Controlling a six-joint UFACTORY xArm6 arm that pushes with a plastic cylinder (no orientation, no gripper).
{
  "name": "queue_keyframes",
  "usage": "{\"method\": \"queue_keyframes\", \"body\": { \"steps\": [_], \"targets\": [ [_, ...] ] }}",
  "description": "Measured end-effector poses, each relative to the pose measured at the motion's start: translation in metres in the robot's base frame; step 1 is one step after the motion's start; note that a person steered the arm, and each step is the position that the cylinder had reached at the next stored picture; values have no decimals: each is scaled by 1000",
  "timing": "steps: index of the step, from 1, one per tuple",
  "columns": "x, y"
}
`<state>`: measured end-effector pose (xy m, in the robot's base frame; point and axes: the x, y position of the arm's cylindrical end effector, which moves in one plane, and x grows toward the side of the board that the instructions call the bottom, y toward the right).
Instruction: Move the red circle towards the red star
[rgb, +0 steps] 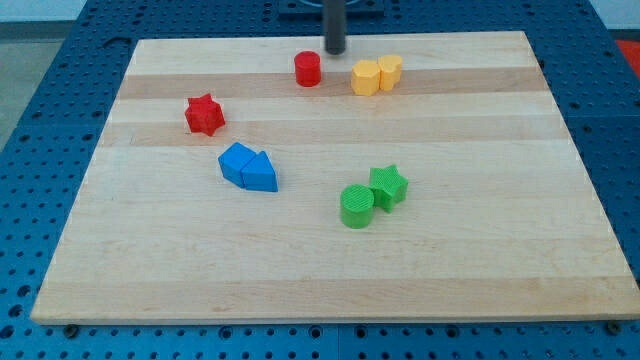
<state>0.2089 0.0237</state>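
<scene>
The red circle (307, 69) stands near the view's top, just left of centre, on the wooden board (480, 270). The red star (204, 114) lies to its lower left, about a hundred pixels away. My tip (334, 51) is at the view's top centre, just up and to the right of the red circle, with a small gap between them.
Two yellow blocks (376, 75) sit touching each other right of the red circle. Two blue blocks (248, 167) touch left of centre. A green circle (357, 206) and a green star (388, 186) touch below centre. Blue perforated table surrounds the board.
</scene>
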Motion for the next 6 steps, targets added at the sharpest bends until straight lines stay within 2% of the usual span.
{"method": "queue_keyframes", "body": {
  "steps": [1,4,5,6],
  "targets": [
    [5,5],
    [79,-100],
    [89,-124],
    [89,-125]
  ]
}}
